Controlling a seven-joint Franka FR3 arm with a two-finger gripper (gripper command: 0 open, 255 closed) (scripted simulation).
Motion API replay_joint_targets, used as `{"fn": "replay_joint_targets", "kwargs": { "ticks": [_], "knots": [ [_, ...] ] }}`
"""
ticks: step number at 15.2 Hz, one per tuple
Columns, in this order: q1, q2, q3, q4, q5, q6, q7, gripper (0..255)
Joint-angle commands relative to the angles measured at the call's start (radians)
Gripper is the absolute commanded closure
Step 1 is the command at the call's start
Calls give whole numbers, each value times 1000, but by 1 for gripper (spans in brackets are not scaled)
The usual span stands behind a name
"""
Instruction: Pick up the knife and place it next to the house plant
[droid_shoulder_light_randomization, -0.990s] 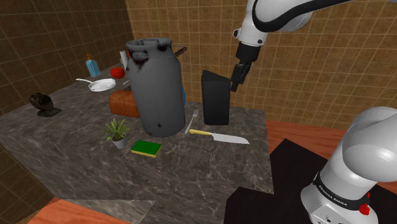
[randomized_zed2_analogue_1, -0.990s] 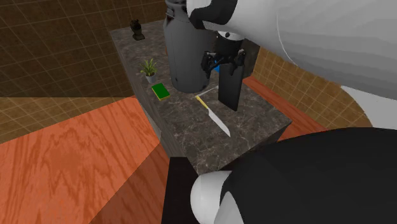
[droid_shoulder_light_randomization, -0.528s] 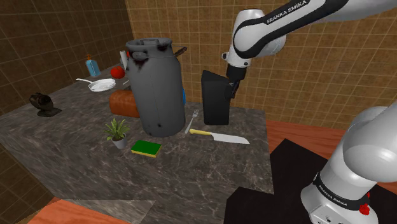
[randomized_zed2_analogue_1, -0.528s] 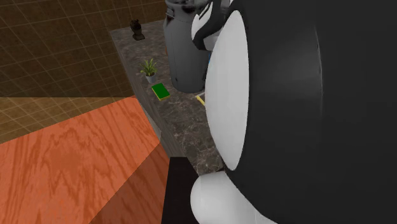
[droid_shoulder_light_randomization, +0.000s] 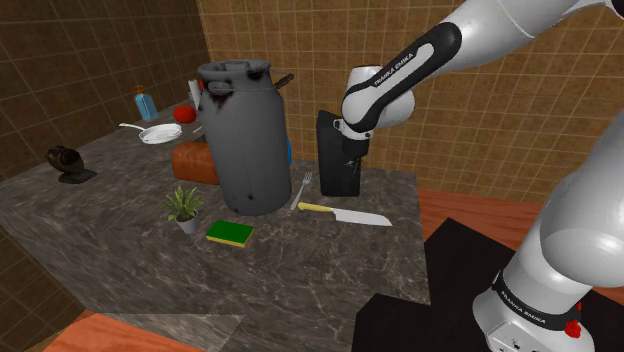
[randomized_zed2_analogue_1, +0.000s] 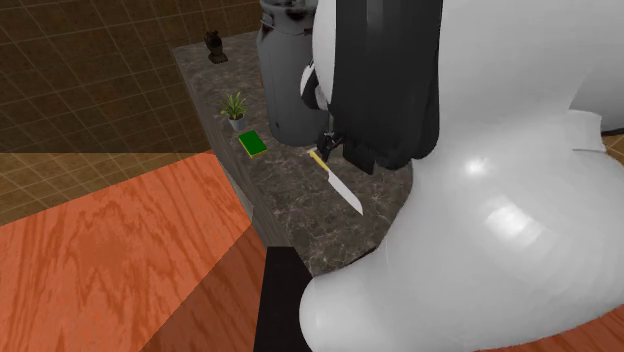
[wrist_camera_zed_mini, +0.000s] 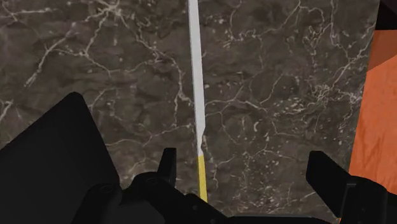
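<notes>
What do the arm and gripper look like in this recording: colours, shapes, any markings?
The arm is glossy white, with rounded tube-like links and black sections at the joints. One black band carries white "FRANKA EMIKA" lettering, repeated on the base, beside a small red mark. The gripper is all black, with two blocky fingers.

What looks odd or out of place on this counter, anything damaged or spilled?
The grey can is the odd one: it dwarfs the plant near it and has dark smears around its top. The knife also seems to stand on its edge, a thin line in the wrist view. Nothing looks spilled.
</notes>
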Motion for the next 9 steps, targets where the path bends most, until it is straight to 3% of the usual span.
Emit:
{"fn": "replay_joint_targets", "kwargs": {
  "ticks": [1, 6, 9],
  "knots": [
    [1, 79, -2, 22, 12, 37, -38, 0],
    [0, 278, 8, 97, 37, 110, -116, 0],
    [0, 312, 13, 99, 45, 139, -125, 0]
  ]
}}
